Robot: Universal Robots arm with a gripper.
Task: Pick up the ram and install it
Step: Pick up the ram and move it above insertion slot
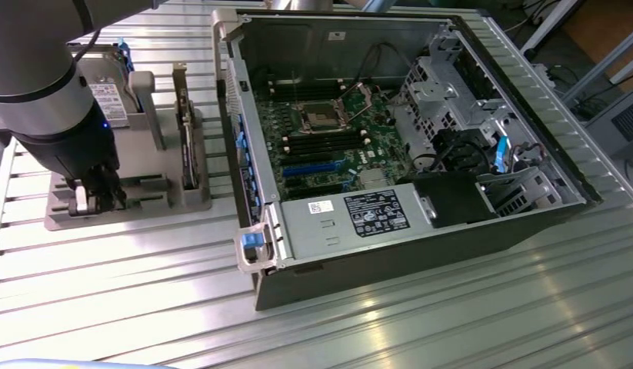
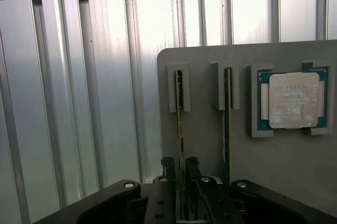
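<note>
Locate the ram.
The ram stands on edge in the holder, at the tool, beside a second stick; the holder lies on the exterior view's left of the case.

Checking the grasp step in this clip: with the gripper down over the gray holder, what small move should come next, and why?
Probably close the jaws on the ram. The gripper straddles it, one jaw either side with slim gaps, while it stands on edge in a slot of the gray holder, so it looks aligned but not yet gripped.
</note>
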